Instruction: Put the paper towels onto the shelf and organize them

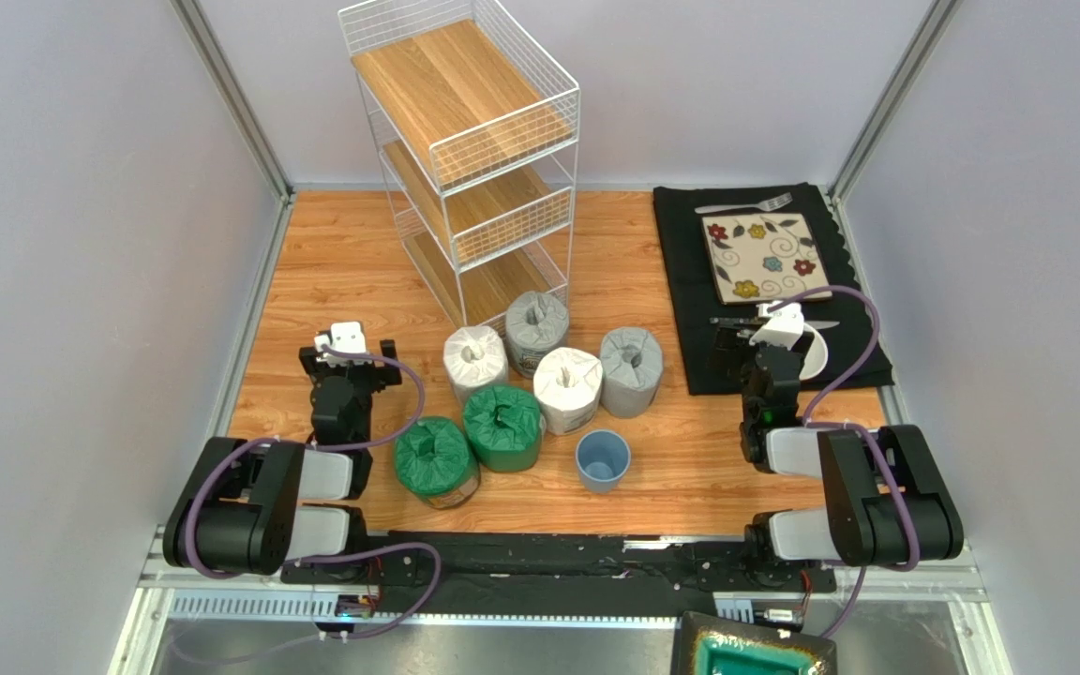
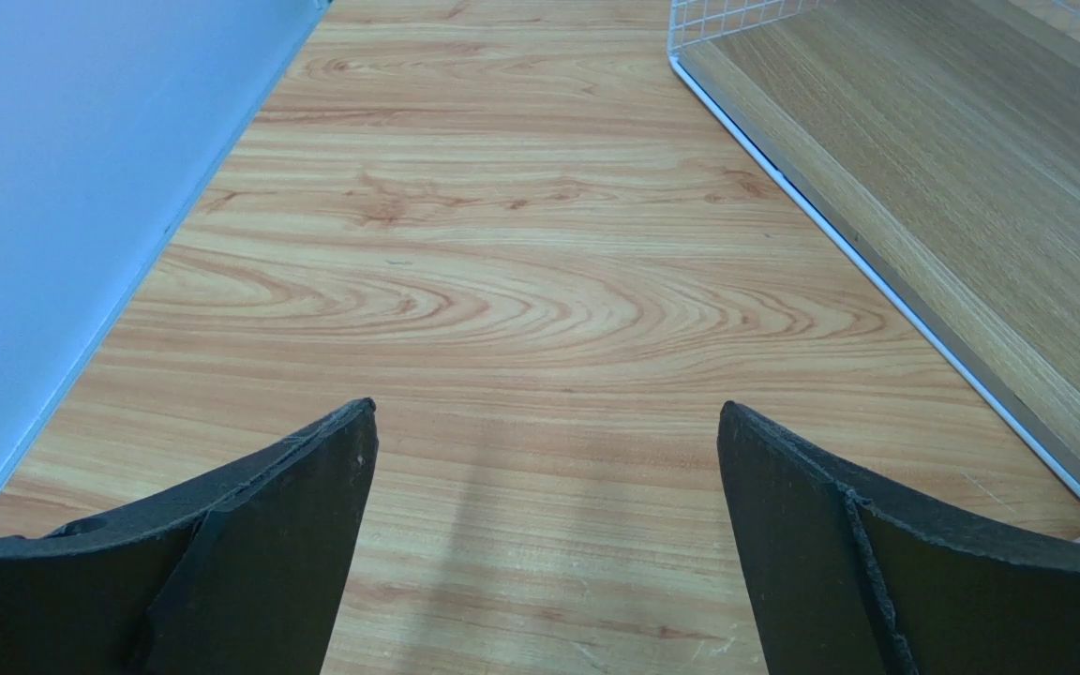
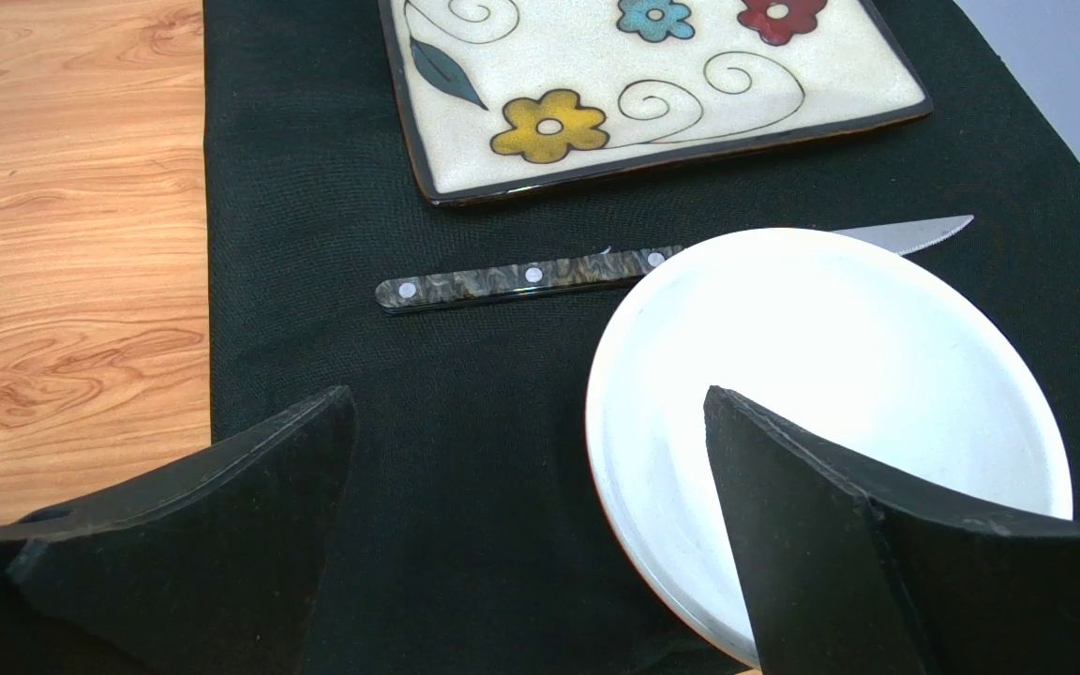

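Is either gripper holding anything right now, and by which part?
Nothing is held. The left gripper is open over bare table; the right gripper is open and empty above the black mat and white plate.

We see six paper towels (image 1: 567,387) clustered on the table (image 1: 320,267) before the shelf (image 1: 461,99), a blue cup (image 1: 602,459) just beside them.

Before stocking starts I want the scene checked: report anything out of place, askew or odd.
The small white plate on the black mat sits just in front of the knife, its rim only hiding part of it from view. A blue cup stands beside the paper towels. Nothing spilled or damaged.
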